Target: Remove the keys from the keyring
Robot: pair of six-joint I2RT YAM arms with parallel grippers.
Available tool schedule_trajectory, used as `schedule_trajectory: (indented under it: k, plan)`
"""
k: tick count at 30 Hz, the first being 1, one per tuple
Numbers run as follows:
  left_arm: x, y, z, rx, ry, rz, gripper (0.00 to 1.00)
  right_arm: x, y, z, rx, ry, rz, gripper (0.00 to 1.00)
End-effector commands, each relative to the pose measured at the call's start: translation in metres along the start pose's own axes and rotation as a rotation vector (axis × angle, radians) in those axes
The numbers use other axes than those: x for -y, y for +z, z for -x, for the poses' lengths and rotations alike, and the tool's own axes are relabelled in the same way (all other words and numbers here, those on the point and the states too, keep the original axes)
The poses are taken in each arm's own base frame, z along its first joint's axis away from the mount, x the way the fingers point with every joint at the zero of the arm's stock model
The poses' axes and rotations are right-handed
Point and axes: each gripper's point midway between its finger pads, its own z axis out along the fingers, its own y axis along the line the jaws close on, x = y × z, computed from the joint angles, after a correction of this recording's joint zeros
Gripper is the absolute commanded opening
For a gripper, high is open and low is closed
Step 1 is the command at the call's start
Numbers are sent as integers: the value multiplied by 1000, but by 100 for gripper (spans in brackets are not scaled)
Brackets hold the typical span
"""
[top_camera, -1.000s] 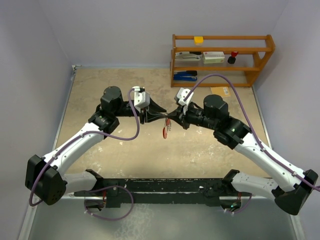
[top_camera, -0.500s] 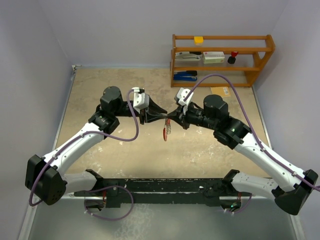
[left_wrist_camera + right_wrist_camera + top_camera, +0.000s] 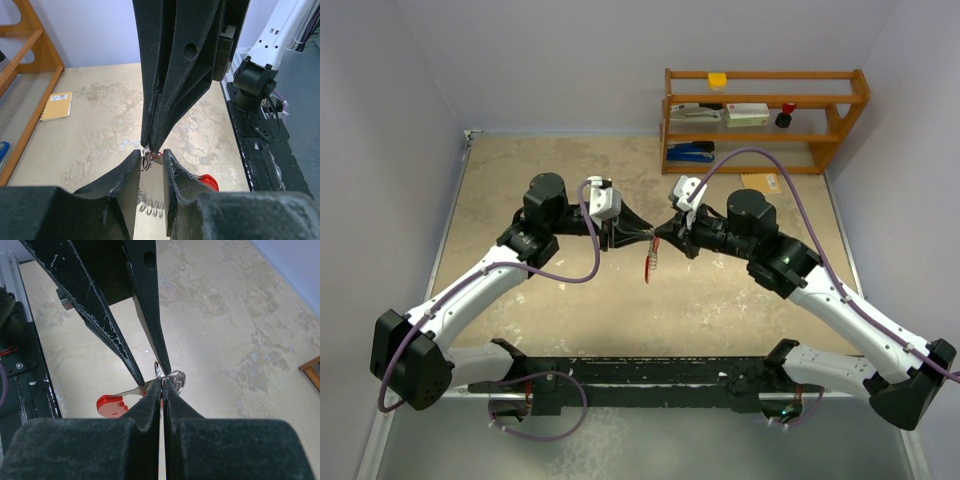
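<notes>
Midair at the top view's centre, the right gripper [image 3: 161,383], fingers pressed together, pinches the thin silvery metal keyring [image 3: 176,379]; the left gripper [image 3: 151,155] straddles it, narrowly parted, grip unclear, and the small red-headed silvery key [image 3: 648,262] dangles lengthwise toward the frame's bottom.

Red key [image 3: 114,402] hangs frm keyring [image 3: 176,379].

Arms meet nose to nose over mid counter [image 3: 520,190]: left fingers [image 3: 120,175] and right fingers [image 3: 145,410] are tip to tip at the keyring [image 3: 176,380], with the red-headed key [image 3: 650,262] dangling below, so no passage there. Bare counter near side, far side and far left. Wooden shelf [image 3: 765,120] blocks back right, with a flat yellow packet [image 3: 761,183] just before it. Walls on three sides.
</notes>
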Motion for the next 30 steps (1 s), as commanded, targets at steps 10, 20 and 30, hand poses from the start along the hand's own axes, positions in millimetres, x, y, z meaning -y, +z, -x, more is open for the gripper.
schedule_trajectory:
  k: [10,20,30]
  plan:
    - [4,-3,28,77,131,0,0,-5,-10,28,99,-17,13,0]
    - [6,-19,65,176,201,117,0,4,-12,29,109,-19,-43,12]
    - [-6,-16,45,127,122,159,0,10,-16,30,127,-27,-84,0]
